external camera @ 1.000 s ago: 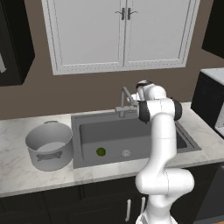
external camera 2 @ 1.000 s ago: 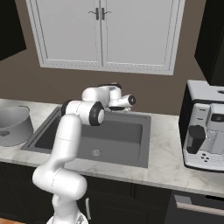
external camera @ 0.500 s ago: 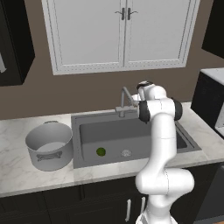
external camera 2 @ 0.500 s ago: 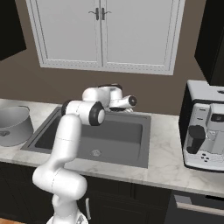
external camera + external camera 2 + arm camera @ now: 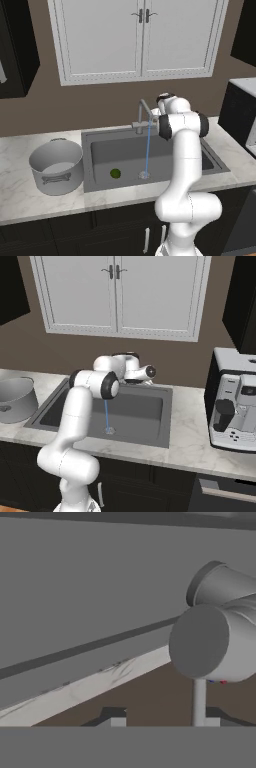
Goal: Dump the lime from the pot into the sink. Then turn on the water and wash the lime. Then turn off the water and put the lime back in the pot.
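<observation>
While a thin blue stream of water (image 5: 147, 150) falls from the faucet (image 5: 144, 116) onto the drain (image 5: 144, 175), sits the lime (image 5: 115, 173) on the dark floor of the sink (image 5: 210, 159), just left of the stream and apart from it, so not yet under the flow. Stands the pot (image 5: 56, 166) upright on the white marble worktop (image 5: 30, 200) left of the basin, pale inside showing, nothing seen in it. Hangs the pincer (image 5: 157, 114) at the far rim of the sink beside the faucet, fingertips (image 5: 114, 718) partly parted with nothing caught between them, the lever's round grey head (image 5: 210, 643) looming close above in the hand view, whether touching or just clear cannot be told. Judged from the scene: water turned on, washing, shut-off and return to the pot left to do. Likely to handle as a light, firm, round fruit, slippery once wet, prone to roll on the flat basin floor; best taken across its middle from straight above, jaws centred so it cannot squirt sideways. Stands a coffee machine (image 5: 232, 406) at the far right of the worktop, well apart.
</observation>
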